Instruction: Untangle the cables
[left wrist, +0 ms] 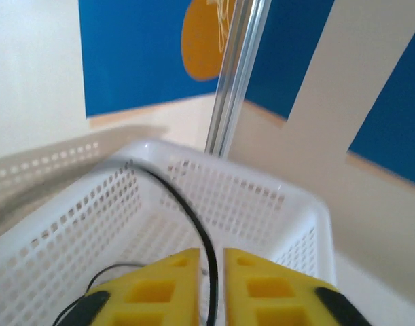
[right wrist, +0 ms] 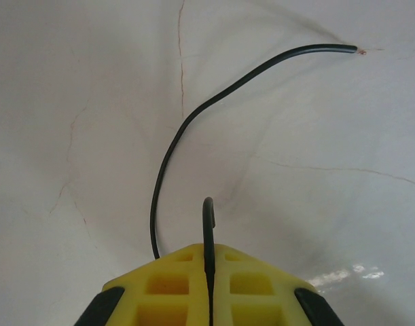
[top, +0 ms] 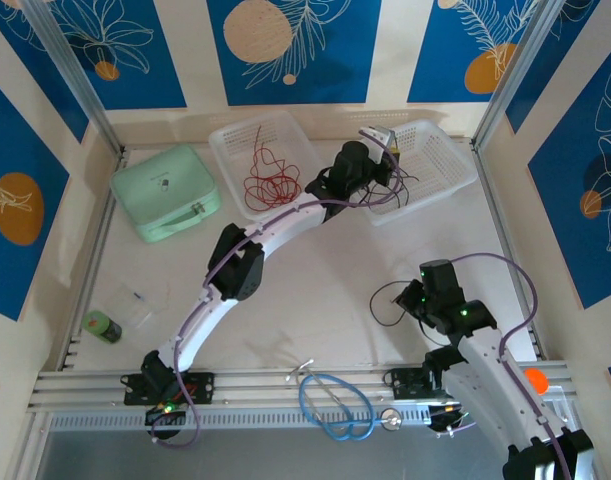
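Note:
Red cables [top: 270,180] lie in a curly heap inside the left white basket [top: 230,135]. My left gripper [top: 385,170] reaches over the right white basket [top: 455,150], where thin black cables [top: 403,195] lie. In the left wrist view my left gripper [left wrist: 212,252] is open by a narrow gap. A black cable [left wrist: 187,204] runs loosely through that gap into the basket [left wrist: 309,204]. My right gripper [top: 410,298] is low over the table at the right. In the right wrist view that gripper [right wrist: 208,248] is shut on a black cable [right wrist: 193,115] that arcs over the white tabletop.
A mint green case [top: 165,190] sits at the back left. A small green object [top: 102,325] and a clear container [top: 135,305] lie near the left edge. A thick blue cable loop [top: 335,405] rests on the front rail between the arm bases.

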